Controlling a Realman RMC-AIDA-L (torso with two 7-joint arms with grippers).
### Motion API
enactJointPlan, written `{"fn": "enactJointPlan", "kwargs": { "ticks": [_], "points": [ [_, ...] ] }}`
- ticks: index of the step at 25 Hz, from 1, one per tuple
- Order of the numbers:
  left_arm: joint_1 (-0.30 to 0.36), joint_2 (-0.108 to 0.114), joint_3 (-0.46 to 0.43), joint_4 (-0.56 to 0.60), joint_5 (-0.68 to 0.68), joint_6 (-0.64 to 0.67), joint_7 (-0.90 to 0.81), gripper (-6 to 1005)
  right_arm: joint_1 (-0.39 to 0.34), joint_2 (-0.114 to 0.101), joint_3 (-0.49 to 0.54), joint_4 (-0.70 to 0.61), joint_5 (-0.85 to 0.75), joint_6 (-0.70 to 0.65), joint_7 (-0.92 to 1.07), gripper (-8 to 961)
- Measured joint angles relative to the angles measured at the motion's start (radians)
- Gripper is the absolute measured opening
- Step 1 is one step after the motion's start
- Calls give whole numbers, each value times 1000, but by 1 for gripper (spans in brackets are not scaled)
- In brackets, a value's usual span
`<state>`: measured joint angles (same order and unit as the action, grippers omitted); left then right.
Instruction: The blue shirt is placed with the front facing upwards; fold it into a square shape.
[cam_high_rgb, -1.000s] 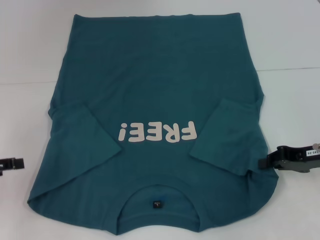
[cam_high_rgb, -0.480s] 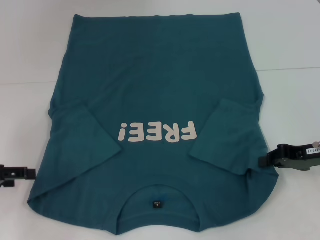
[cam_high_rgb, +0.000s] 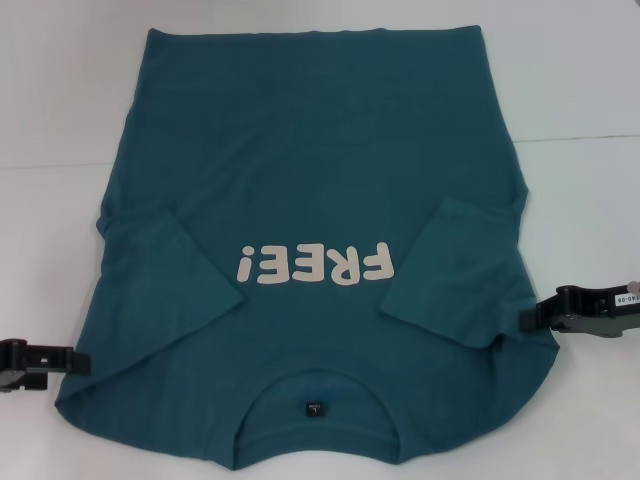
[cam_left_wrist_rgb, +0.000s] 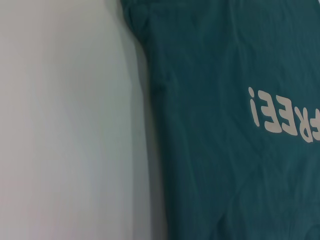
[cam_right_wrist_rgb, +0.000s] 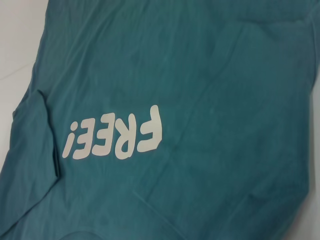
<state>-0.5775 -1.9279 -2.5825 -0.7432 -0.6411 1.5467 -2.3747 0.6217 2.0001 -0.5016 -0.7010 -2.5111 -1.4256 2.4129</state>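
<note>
The blue shirt (cam_high_rgb: 300, 170) lies flat on the white table, front up, its neckline toward me and a small black label (cam_high_rgb: 313, 409) inside the collar. Its pale "FREE!" print (cam_high_rgb: 313, 267) reads upside down in the head view. Both short sleeves are folded inward onto the chest. My left gripper (cam_high_rgb: 72, 360) sits low at the shirt's left shoulder edge, just beside the cloth. At the right shoulder edge my right gripper (cam_high_rgb: 530, 320) touches or nearly touches the fabric. The left wrist view shows the shirt (cam_left_wrist_rgb: 225, 150) next to bare table, and the right wrist view shows the shirt (cam_right_wrist_rgb: 210, 75) with its print.
The white table (cam_high_rgb: 580, 100) extends on both sides of the shirt and beyond its hem at the far end. A faint seam line crosses the tabletop (cam_high_rgb: 60, 166) behind the shirt's middle.
My left gripper has moved right and toward the near edge, up to the shirt's left shoulder. The right gripper has barely shifted. The shirt has not moved.
</note>
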Motion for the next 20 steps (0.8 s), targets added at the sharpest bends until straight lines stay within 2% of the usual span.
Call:
{"fn": "enactJointPlan", "kwargs": {
  "ticks": [13,20],
  "points": [
    [-6,-4,23,12,42,-5,-2,821,2,0,0,0,0,2,-10,40],
    [-12,-16,38,14,42,-40,1,816,4,0,-1,0,0,2,-11,39]
  ]
}}
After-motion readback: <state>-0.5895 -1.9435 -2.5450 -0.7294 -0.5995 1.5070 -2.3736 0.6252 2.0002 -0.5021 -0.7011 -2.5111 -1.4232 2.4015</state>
